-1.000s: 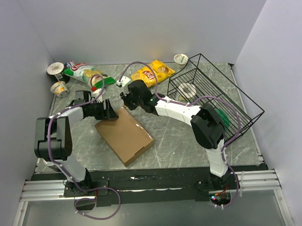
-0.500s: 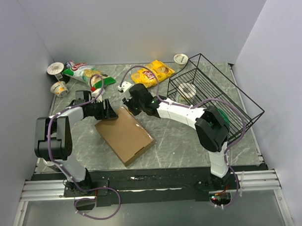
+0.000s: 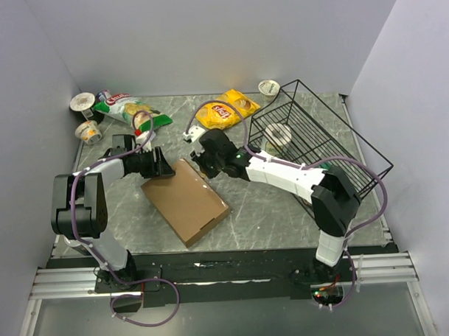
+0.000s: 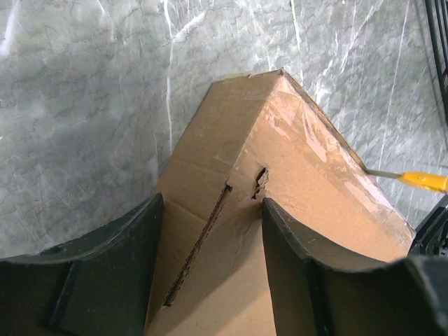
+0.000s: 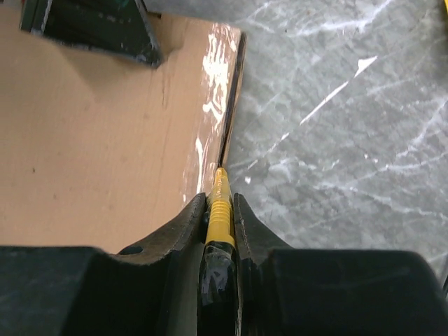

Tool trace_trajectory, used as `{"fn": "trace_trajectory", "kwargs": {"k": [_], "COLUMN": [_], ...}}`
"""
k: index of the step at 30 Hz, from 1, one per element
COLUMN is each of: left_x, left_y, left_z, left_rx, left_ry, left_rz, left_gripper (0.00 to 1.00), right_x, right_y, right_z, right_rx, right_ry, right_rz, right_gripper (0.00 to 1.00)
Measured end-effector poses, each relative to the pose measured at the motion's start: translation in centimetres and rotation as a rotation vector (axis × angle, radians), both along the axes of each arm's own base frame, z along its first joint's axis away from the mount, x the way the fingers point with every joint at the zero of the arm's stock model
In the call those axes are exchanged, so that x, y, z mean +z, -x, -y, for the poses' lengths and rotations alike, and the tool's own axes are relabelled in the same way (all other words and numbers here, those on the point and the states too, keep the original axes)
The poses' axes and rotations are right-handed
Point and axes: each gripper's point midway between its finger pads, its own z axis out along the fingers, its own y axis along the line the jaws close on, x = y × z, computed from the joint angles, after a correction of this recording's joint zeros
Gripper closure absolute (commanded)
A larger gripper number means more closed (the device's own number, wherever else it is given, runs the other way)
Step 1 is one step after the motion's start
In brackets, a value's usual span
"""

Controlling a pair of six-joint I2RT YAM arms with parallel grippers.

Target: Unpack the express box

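The express box (image 3: 186,202), flat brown cardboard with clear tape along one edge, lies closed on the marble table (image 3: 270,210). My left gripper (image 3: 164,168) straddles its far-left corner. In the left wrist view, cardboard (image 4: 294,161) fills the gap between the two black fingers (image 4: 283,238), which press its sides. My right gripper (image 5: 220,199) is shut on a yellow-handled cutter (image 5: 221,213). The cutter's tip rests in the taped seam at the box's far edge (image 5: 231,105). The same cutter (image 4: 423,181) shows at the right of the left wrist view.
A tilted black wire basket (image 3: 357,152) with a cup (image 3: 276,133) inside stands at the right. A yellow chip bag (image 3: 226,109) and a cup (image 3: 269,87) lie at the back. A green snack bag (image 3: 126,106) and two cups (image 3: 83,101) sit at the back left.
My right gripper has moved with the cutter toward me and rightward onto the box's far edge. The left gripper's jaws have narrowed on the box corner; the box has stayed put.
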Motion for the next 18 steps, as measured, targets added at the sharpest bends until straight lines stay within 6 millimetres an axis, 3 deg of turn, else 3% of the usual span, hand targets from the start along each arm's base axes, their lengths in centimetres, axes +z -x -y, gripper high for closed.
{"fn": "trace_trajectory", "kwargs": {"k": [18], "left_x": [0.1], "left_y": [-0.4], "left_z": [-0.2], "left_rx": [0.06], "left_ry": [0.005], "left_rz": [-0.031], "left_gripper": [0.56], "right_x": [-0.6], "right_y": [4.8], "right_z": [4.3], "right_rx": [-0.005], "right_ry": [0.063], "right_rz": [-0.066], "right_gripper": [1.0]}}
